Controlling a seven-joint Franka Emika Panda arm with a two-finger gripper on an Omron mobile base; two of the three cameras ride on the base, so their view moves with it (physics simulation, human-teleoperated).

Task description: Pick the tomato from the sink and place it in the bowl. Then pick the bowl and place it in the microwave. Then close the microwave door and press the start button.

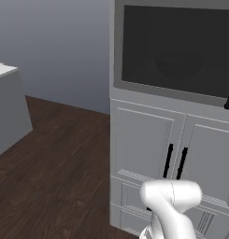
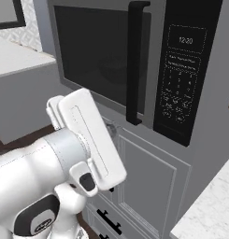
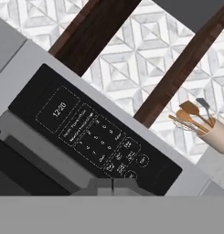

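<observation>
The microwave [image 2: 134, 60] is built in above two cabinet doors [image 1: 148, 144]. Its door [image 2: 95, 56] is shut, with the bowl [image 2: 111, 70] dimly behind the glass. The handle [image 2: 134, 60] stands at the door's 3 o'clock edge, the keypad [image 2: 181, 74] just beyond. In the hand view, a utensil pot [image 3: 218, 132] sits toward 3 o'clock of the keypad.

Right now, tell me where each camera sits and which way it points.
Left base view: behind the arm, left side, facing the shut microwave door and the cabinet doors below.
Right base view: behind, right side, facing the same door and the control panel; the arm fills the lower left.
Hand view: on the hand, rolled, close on the panel and a utensil holder.
Both base views share the door.
</observation>
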